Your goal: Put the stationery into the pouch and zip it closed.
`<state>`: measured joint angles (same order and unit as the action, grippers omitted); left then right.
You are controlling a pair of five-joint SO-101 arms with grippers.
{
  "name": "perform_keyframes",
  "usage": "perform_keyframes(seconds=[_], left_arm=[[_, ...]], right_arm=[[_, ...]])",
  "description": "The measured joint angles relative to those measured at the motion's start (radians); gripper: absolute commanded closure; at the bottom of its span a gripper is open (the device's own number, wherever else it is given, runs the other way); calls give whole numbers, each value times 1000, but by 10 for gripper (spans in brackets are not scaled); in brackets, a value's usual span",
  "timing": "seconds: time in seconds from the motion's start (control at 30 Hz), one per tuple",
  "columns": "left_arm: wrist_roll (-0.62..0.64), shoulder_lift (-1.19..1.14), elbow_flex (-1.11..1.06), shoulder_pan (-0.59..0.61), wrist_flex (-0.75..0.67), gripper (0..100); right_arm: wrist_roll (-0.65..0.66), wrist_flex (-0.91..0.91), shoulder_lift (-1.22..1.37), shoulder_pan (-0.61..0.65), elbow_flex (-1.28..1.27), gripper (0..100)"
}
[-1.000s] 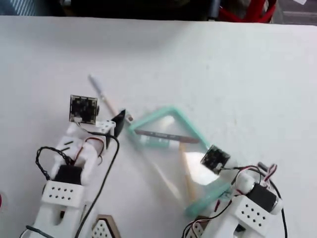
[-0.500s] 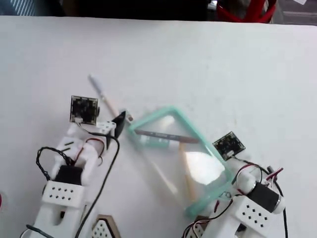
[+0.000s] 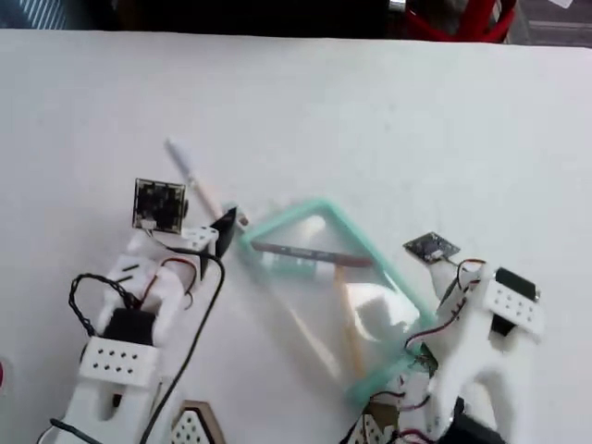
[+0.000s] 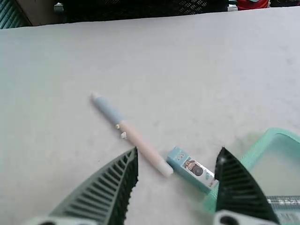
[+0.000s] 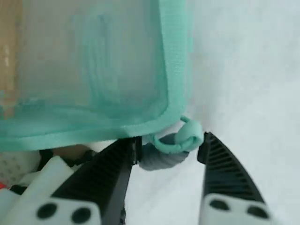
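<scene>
A clear pouch (image 3: 319, 277) with a teal border lies at the table's middle, and a ruler (image 3: 310, 252) and a pencil (image 3: 348, 319) show through it. Outside it lie a pale pen (image 3: 190, 174) and a small eraser (image 3: 240, 220) by its left corner. My left gripper (image 4: 178, 154) stands open just short of the eraser (image 4: 192, 169) and the pen (image 4: 129, 133). At the pouch's near corner (image 5: 164, 115), my right gripper (image 5: 171, 139) is open, and the teal zipper pull (image 5: 183, 138) sits between its fingers.
The left arm (image 3: 139, 305) lies along the table's lower left and the right arm (image 3: 490, 314) rises at the lower right. A wooden piece (image 3: 194, 425) sits at the near edge. Dark crates (image 4: 140, 7) line the far edge.
The right arm's wrist has lifted and swung back to the right, off the pouch's top. The left arm, pouch, pen and eraser have stayed put.
</scene>
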<state>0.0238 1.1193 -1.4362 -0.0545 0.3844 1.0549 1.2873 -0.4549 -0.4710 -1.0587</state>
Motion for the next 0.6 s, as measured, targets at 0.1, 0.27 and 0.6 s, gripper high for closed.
perform_keyframes(seconds=[0.1, 0.27, 0.6], left_arm=[[0, 0, 0, 0, 0, 733], [0, 0, 0, -3, -2, 731], [0, 0, 0, -77, -2, 710]], right_arm=[[-15, -95, 35, -20, -17, 852], [-17, -140, 14, -35, -26, 960], [-201, 141, -281, 187, 245, 980]])
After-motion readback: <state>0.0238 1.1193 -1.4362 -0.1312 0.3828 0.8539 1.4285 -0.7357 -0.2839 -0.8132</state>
